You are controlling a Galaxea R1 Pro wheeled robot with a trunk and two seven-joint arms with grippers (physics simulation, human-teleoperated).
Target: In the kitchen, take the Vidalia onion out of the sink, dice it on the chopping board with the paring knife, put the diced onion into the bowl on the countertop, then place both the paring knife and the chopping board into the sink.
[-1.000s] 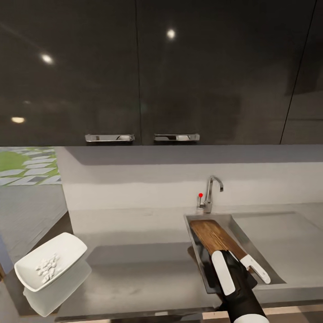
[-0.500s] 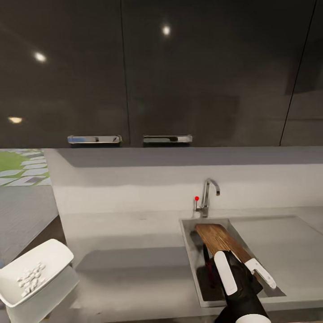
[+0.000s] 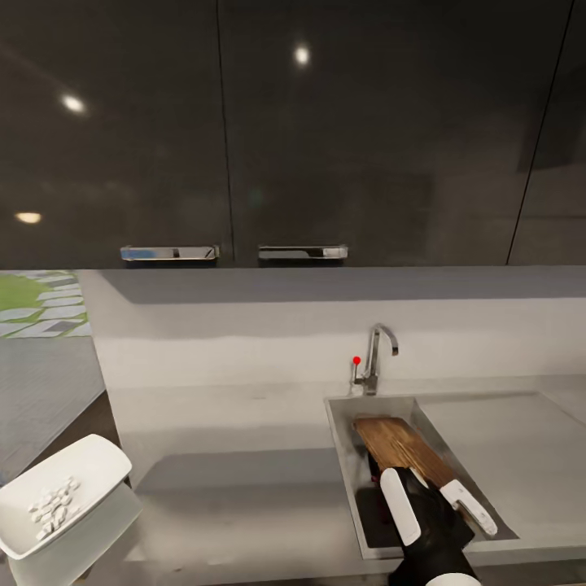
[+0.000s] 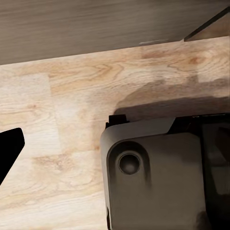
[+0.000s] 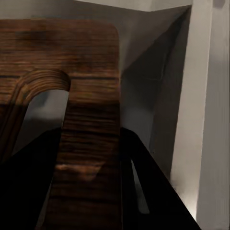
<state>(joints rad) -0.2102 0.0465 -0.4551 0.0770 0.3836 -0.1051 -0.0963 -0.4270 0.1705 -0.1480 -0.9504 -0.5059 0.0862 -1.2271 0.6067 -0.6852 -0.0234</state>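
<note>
In the head view the dark brown chopping board [image 3: 399,443] leans tilted inside the sink [image 3: 342,443], far end toward the tap. My right gripper [image 3: 435,506] is shut on its near end. In the right wrist view the board [image 5: 88,96] fills the space between the dark fingers, with its slot handle hole beside them. The white bowl [image 3: 61,505] stands at the countertop's [image 3: 244,476] left end and holds white diced onion [image 3: 53,500]. The paring knife is hidden. One black fingertip [image 4: 9,148] of the left gripper hangs over wooden floor.
An angular chrome tap [image 3: 376,358] with a red knob stands behind the basin. The flat drainboard [image 3: 513,439] stretches right of it. Glossy dark wall cabinets [image 3: 244,138] hang above. The robot's grey base [image 4: 153,177] sits below the left wrist.
The view shifted right between the earliest frame and now. My right gripper and the board have sunk a little deeper into the sink.
</note>
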